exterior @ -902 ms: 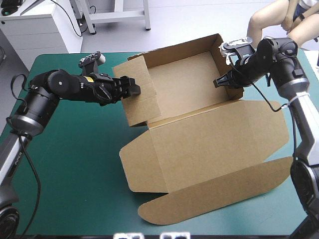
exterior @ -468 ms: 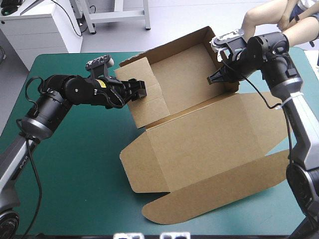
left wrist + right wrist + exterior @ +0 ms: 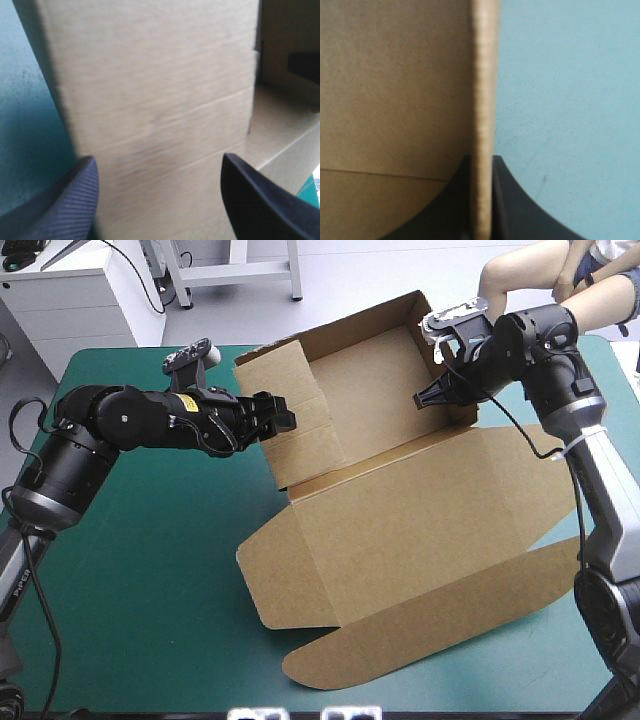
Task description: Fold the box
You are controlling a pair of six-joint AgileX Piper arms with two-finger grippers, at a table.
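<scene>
The brown box (image 3: 400, 530) lies across the middle and right of the table. Its tray part has raised walls at the far side, and its lid and rounded flap (image 3: 420, 640) lie flat toward the front edge. My left gripper (image 3: 280, 422) is open over the box's left flap (image 3: 300, 440). In the left wrist view that flap (image 3: 150, 100) fills the space between the spread fingers of the left gripper (image 3: 160, 200). My right gripper (image 3: 428, 400) is shut on the tray's right wall. The right wrist view shows the board's edge (image 3: 484, 75) pinched in the right gripper (image 3: 481, 200).
Bare teal-green cover (image 3: 150, 570) shows left of the box and along the front left. The lid's flap reaches close to the table's front edge, and the lid's right corner (image 3: 570, 490) lies near the right arm.
The tray part has shifted left with the right gripper, its right end also a little toward the far edge. The right gripper moved left with its wall. The left gripper pushed right, then its arm drew back a little.
</scene>
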